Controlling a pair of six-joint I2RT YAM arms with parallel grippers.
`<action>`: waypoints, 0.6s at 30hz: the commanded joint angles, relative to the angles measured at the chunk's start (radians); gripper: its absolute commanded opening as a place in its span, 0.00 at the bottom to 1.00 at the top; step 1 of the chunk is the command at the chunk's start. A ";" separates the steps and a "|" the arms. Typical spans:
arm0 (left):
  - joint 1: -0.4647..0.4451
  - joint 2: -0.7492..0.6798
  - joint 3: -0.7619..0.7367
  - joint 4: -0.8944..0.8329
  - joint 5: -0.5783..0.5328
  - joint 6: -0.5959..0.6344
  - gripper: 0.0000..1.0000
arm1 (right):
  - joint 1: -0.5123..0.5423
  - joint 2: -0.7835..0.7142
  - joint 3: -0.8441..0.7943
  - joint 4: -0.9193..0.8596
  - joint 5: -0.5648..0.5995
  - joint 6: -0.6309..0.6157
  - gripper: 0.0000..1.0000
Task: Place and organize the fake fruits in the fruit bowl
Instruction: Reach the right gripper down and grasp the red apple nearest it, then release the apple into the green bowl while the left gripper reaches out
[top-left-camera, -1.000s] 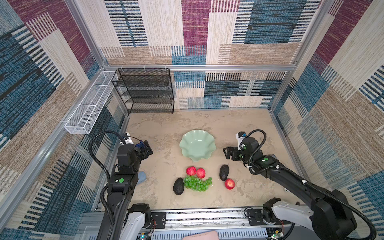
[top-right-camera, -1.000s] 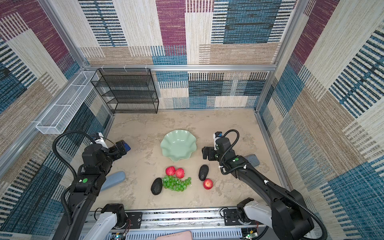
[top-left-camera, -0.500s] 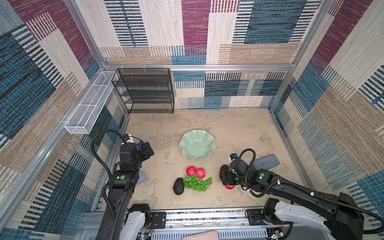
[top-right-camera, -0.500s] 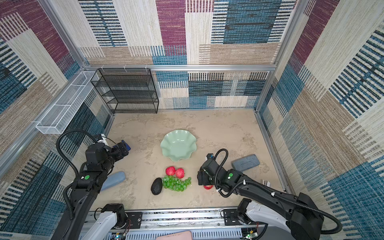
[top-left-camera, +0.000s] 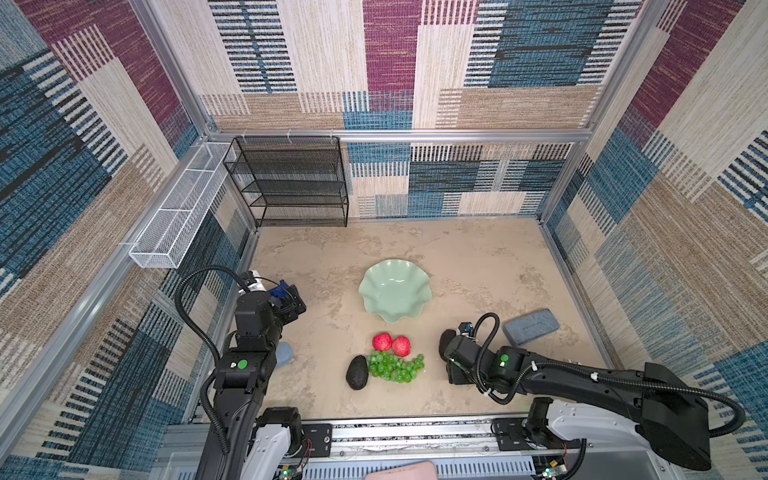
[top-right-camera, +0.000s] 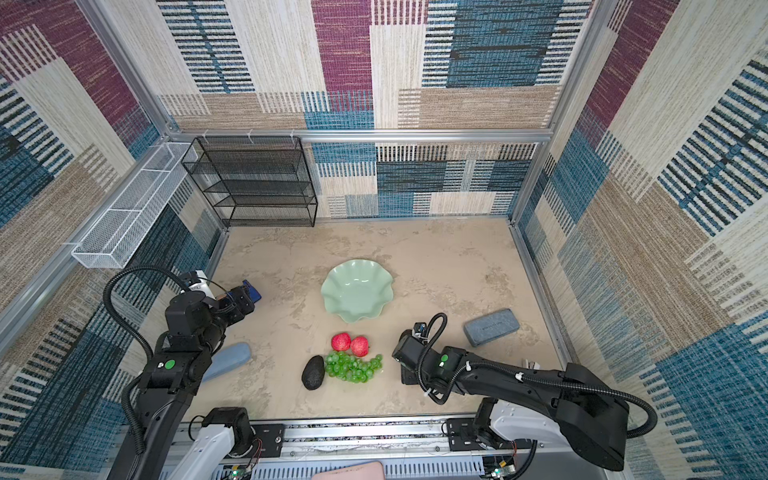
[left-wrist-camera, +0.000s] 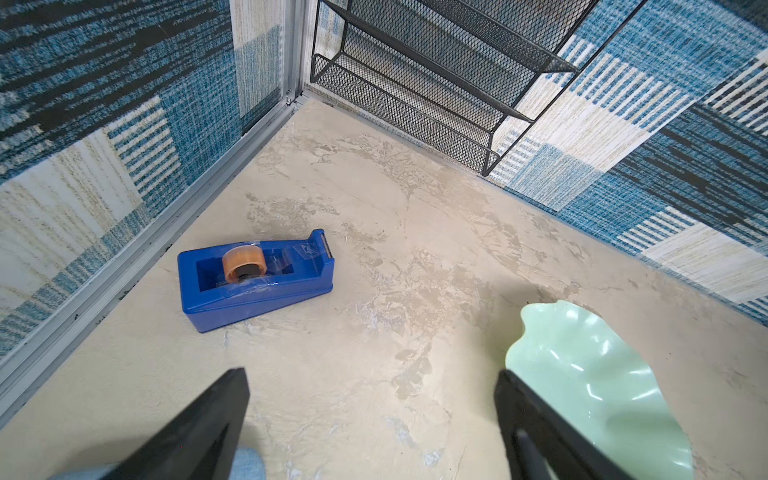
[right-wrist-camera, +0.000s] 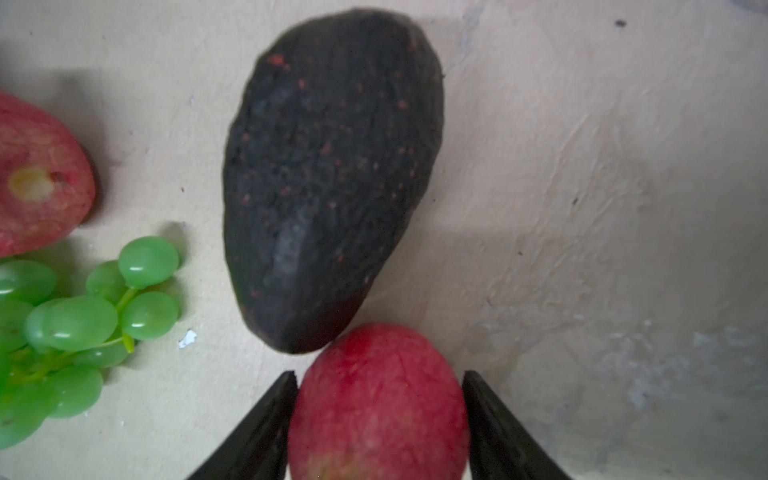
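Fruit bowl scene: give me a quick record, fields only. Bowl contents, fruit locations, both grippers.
bowl: fruit bowl, empty
loose on table, on the robot's side of the bowl: two red fruits, grapes, avocado
under right arm: second avocado, appears to touch third red fruit
right gripper: jaws closing on third red fruit
left gripper: open, empty
fruits in bowl: none

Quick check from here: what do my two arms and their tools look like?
Left arm and right arm: black links, a green dot each, looped black ribbed cable, white base joints. Left tool and right tool: black tapering fingers.
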 joint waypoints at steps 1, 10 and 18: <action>0.002 -0.012 -0.001 0.007 -0.020 -0.013 0.96 | 0.006 -0.012 0.010 0.024 0.038 0.016 0.53; 0.002 -0.014 -0.019 0.021 -0.013 -0.030 0.95 | 0.036 -0.140 0.176 -0.027 0.076 -0.123 0.47; 0.002 -0.012 0.011 -0.050 -0.003 -0.009 0.95 | -0.107 0.234 0.487 0.327 -0.054 -0.444 0.48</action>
